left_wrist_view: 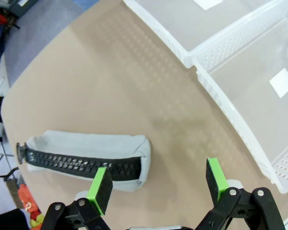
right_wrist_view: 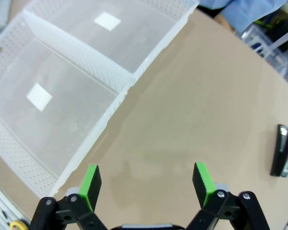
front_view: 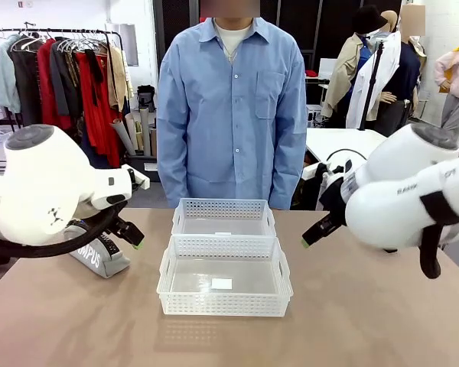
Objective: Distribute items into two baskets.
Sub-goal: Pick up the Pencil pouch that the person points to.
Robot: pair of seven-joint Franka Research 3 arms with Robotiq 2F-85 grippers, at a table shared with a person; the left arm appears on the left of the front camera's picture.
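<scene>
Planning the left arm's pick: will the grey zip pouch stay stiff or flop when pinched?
Probably soft: the grey pouch looks like fabric with rounded, puffy edges, so it should give when squeezed. Lifted by one end, it would likely sag. It lies flat on the table on a long side, so rolling seems unlikely.

A robot lab set in a clothing workroom: white robot arms [front_view: 38, 187] flank a tan counter [front_view: 367, 306], and a rack [front_view: 61, 32] of hung garments [front_view: 92, 84] stands far left.
</scene>
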